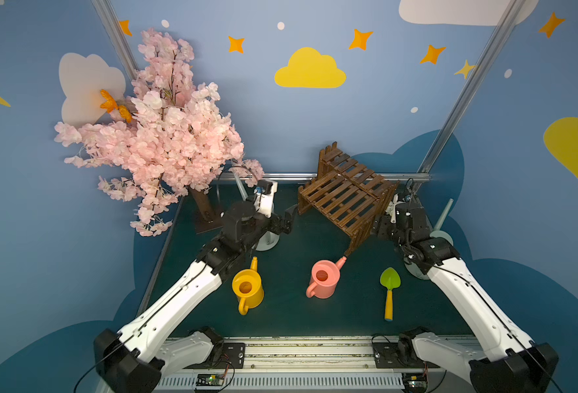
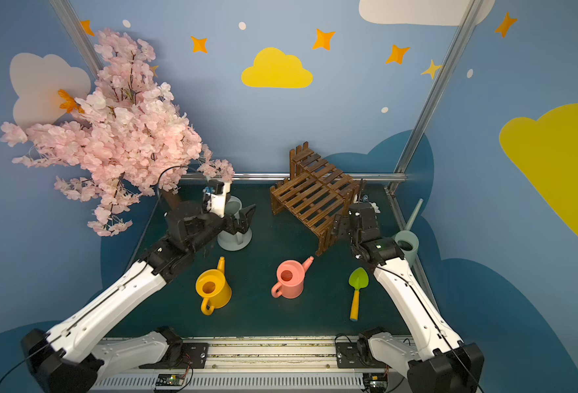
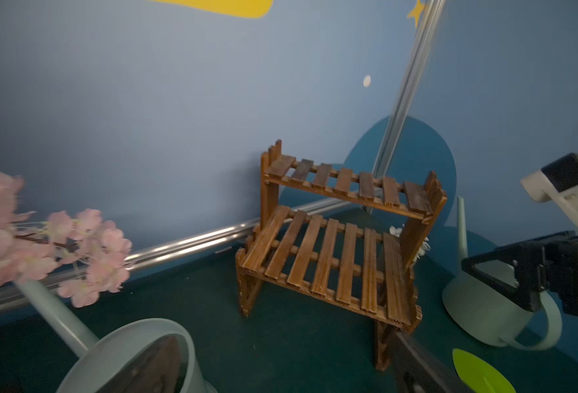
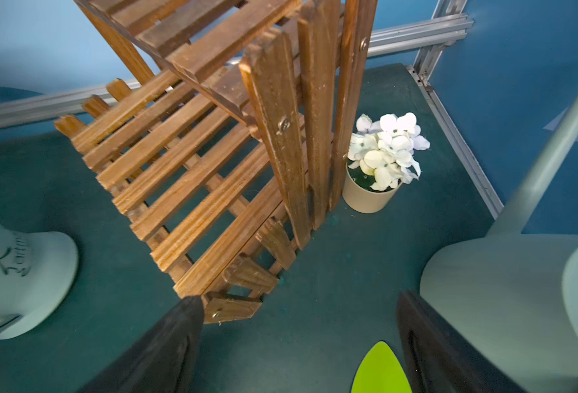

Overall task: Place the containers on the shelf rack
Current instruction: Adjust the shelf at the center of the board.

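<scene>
Dark green table [image 1: 291,306], blue cloud-painted walls [image 1: 382,102]. In a top view, shelf rack [image 1: 345,197] centre-right; yellow can [image 1: 248,289] and pink can [image 1: 325,279] lower centre; blue-grey can [image 2: 234,234] centre-left; mint can [image 2: 406,245] right. Left gripper [image 3: 285,340] and right gripper [image 4: 299,299] spread wide.

**Rack Stood Between Two Watering Cans**

We saw the shelf rack [image 3: 335,245] upright on the dark green table [image 3: 280,340], both slatted tiers facing us, with the blue wall [image 3: 178,119] behind it. Closest to us sat the blue-grey watering can [image 3: 127,343], its spout reaching up under pink blossoms [image 3: 42,245]. The left gripper [image 3: 280,360] was spread wide: one dark finger [image 3: 154,364] lay across that can's mouth, the other by the rack's front leg. To the right of the rack stood the mint-green watering can [image 3: 478,309], the right gripper [image 3: 505,279] in front of its body; we could not tell whether they touched. A green trowel [image 3: 478,371] lay nearby, and white flowers [image 3: 396,231] peeked from behind the rack.
</scene>
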